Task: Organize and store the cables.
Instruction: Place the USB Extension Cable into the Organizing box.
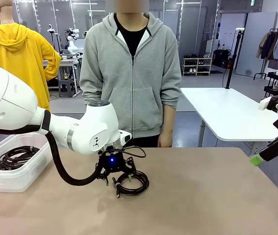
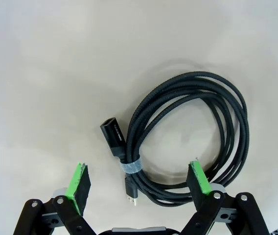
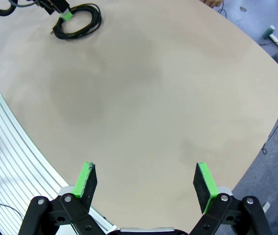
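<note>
A coiled black cable lies flat on the tan table, near the middle and a little toward the robot's left. From the left wrist camera the coil is a loose round loop of braided cord, bound at about its 7 o'clock by a pale tie. A black plug juts from the tie toward 11 o'clock, and a smaller connector end points down toward 6 o'clock.

The left gripper hangs directly over this coil with its jaws spread wide. One green pad stands at 9 o'clock of the tie, over bare table beside the coil; the other pad sits over the coil's lower strands at about 5 o'clock. Whether the pads touch the cord cannot be told. In the front view the left gripper is low over the coil's near-left edge.

At 9 o'clock of the table, a clear plastic bin holds more coiled black cables.

The right gripper is well apart, its jaws also spread, holding nothing over bare tabletop; the coil shows far off at its 11 o'clock. In the front view its green-tipped finger shows at 3 o'clock.

A person in a grey hooded top stands at 12 o'clock, behind the table.
</note>
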